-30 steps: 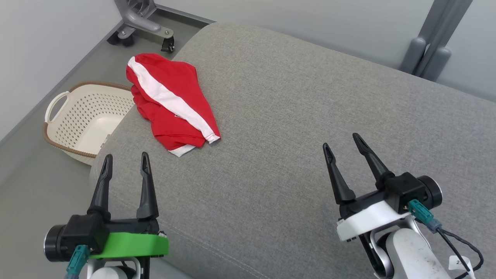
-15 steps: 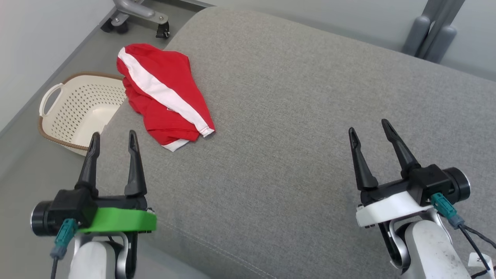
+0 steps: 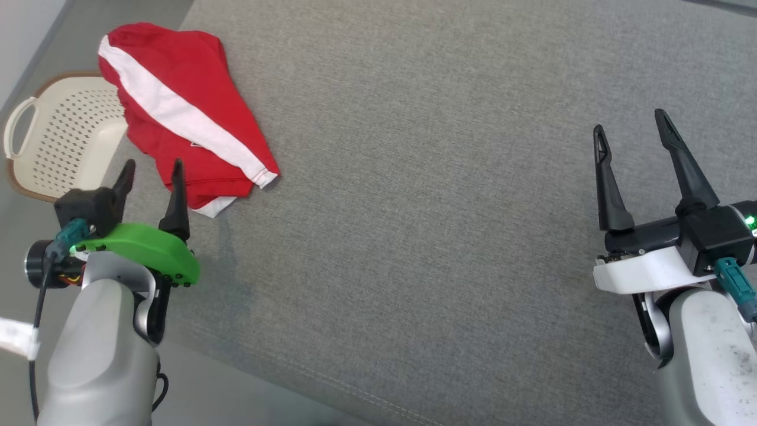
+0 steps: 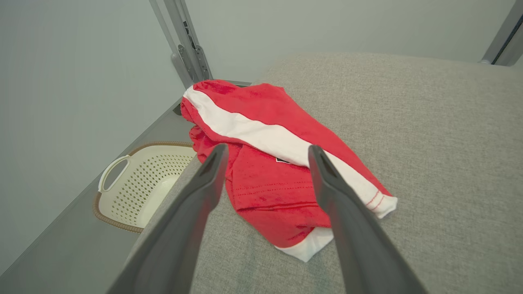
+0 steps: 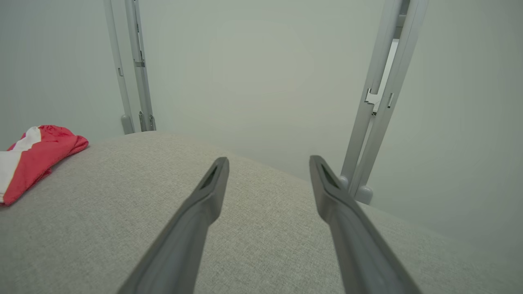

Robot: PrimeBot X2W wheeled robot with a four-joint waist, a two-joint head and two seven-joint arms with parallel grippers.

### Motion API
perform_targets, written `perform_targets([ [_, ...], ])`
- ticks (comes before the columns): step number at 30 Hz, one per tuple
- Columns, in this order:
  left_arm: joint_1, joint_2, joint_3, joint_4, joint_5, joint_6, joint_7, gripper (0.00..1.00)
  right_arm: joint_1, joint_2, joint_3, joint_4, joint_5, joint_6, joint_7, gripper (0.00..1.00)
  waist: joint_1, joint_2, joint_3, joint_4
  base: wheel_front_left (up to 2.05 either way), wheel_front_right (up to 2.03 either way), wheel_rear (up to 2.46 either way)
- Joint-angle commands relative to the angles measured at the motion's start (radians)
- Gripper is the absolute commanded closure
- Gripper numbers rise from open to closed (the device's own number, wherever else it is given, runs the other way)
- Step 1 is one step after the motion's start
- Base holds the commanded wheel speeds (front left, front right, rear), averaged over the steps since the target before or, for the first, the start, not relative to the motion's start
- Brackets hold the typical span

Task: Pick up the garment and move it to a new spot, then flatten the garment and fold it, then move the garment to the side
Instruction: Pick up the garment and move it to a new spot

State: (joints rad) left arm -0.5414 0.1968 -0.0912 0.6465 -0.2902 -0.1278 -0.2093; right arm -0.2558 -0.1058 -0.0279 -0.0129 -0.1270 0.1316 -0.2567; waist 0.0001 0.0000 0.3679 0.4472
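Basket [image 3: 53,136]: cream, holed, on the floor [image 4: 61,253] left of the cushion [image 3: 443,207], bare bottom showing
Garment [image 3: 177,112]: red, white stripe, crumpled at cushion's left edge
My left gripper [image 3: 152,163]: spread wide, holding nothing, just short of garment
My right gripper [image 3: 630,121]: spread, holding nothing, well apart
Right wrist view: posts [image 5: 380,102], pale wall [image 5: 253,73] behind

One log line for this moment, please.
phase: pre-grasp | left gripper: open, near crumpled red garment with white stripe | right gripper: open, over grey fabric cushion | garment: not yet grasped

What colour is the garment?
The garment is red with a white stripe; best in left wrist view.
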Motion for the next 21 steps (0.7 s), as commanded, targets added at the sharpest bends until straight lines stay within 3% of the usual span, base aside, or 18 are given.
perform_targets([
  [1,-0.036,-0.002,-0.029,0.038,-0.066,-0.003,0.036,0.0,-0.018,-0.009,-0.004,-0.016,-0.007,-0.002,0.004,0.0,-0.0001,0.0,0.066,-0.059,0.0,0.0,0.0],
  [10,-0.176,0.079,-0.207,0.168,-0.349,-0.002,0.144,0.0,-0.028,-0.023,-0.027,-0.052,-0.019,-0.002,0.031,0.0,-0.0001,0.0,0.131,-0.096,0.0,0.0,0.0],
  [19,-0.234,0.101,-0.295,0.262,-0.497,-0.002,0.194,0.0,-0.036,-0.01,-0.03,-0.06,-0.036,-0.002,0.036,0.0,-0.0001,0.0,0.163,-0.118,0.0,0.0,0.0],
  [20,-0.238,0.104,-0.307,0.266,-0.508,-0.002,0.194,0.54,-0.037,-0.008,-0.029,-0.059,-0.038,-0.002,0.035,0.0,-0.0001,0.0,0.164,-0.12,0.0,0.0,0.0],
  [21,-0.243,0.106,-0.317,0.268,-0.518,-0.002,0.189,0.86,-0.036,-0.007,-0.029,-0.058,-0.039,-0.002,0.034,0.0,-0.0001,0.0,0.164,-0.12,0.0,0.0,0.0],
])
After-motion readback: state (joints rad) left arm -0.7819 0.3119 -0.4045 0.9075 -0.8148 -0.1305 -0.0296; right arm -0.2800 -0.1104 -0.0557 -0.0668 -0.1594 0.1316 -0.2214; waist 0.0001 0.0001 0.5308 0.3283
